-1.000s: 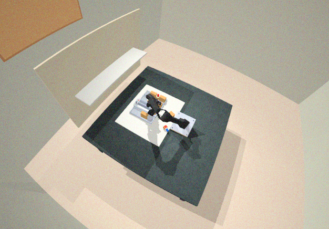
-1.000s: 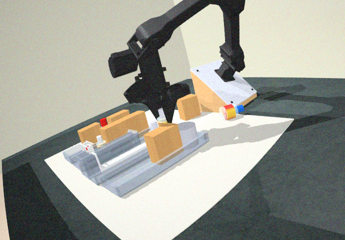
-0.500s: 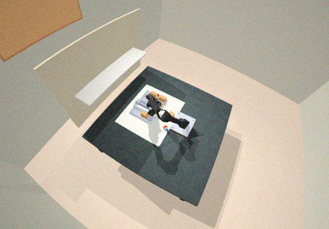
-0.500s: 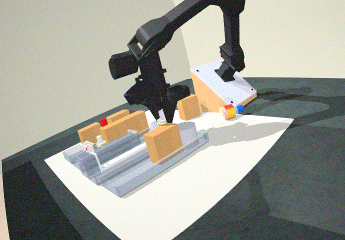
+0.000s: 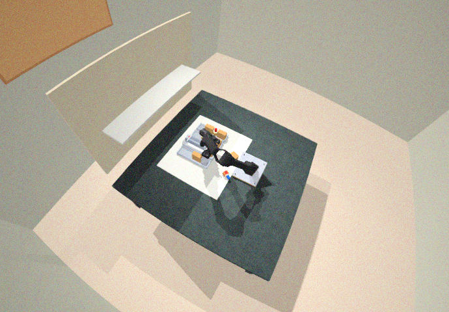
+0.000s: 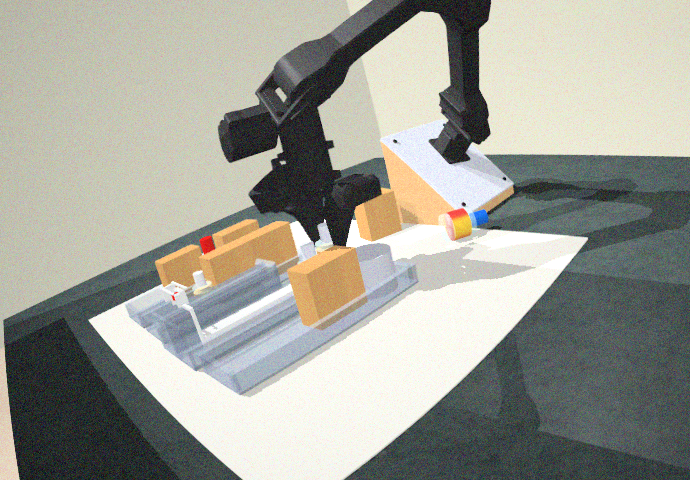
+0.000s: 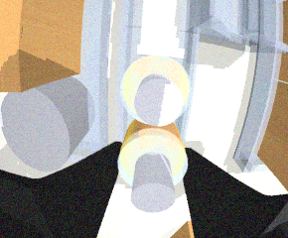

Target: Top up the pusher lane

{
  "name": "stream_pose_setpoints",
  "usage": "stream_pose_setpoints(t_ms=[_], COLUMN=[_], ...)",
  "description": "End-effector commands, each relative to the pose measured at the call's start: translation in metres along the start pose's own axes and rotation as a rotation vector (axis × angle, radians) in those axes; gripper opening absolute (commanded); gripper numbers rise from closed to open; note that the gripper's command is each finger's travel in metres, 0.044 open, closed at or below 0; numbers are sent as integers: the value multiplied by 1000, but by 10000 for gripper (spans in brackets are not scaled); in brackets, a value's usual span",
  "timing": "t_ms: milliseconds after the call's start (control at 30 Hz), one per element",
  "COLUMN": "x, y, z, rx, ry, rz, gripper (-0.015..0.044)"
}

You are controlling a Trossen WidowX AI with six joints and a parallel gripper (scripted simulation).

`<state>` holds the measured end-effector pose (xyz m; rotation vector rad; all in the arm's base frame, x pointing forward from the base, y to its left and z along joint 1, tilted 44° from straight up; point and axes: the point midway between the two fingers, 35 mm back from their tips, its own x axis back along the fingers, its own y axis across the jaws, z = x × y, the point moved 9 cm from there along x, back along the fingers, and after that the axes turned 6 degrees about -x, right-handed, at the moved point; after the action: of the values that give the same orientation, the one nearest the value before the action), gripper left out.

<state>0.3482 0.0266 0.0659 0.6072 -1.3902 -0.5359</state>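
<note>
I count five capped jars in all: three pale-capped jars (image 6: 198, 279) (image 7: 154, 190), one red-capped jar (image 5: 215, 130) (image 6: 206, 244) and one blue-capped jar (image 5: 226, 174) (image 6: 459, 223); at least five wooden blocks (image 5: 196, 156) (image 6: 326, 288) (image 7: 50, 64), though the long one may be two; one grey cylinder (image 6: 377, 263) (image 7: 45, 124); one black arm (image 5: 228, 158) (image 6: 357, 33); one sloped mount (image 5: 241, 175) (image 6: 414, 186); one white sheet (image 5: 192, 176) (image 6: 385, 384); one dark tabletop (image 5: 269, 147) (image 6: 612, 339).

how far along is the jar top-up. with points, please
Picked up already: a white-capped jar (image 7: 153, 166) is clamped in the gripper (image 6: 329, 240) (image 7: 152, 151). In hand: lining it up in front of the similar-looking lane jar (image 7: 134, 81). Left, apparently: seat it on the lane floor, then let go; the fingers are shut on it.
</note>
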Motion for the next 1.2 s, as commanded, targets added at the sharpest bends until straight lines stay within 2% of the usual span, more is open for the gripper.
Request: stream_pose_setpoints(t_ms=[0,1167], x=[-3,-13], y=[2,2], z=[-2,-1], rx=[14,14], ry=[-11,-10], rz=[-8,-8], gripper=[0,0])
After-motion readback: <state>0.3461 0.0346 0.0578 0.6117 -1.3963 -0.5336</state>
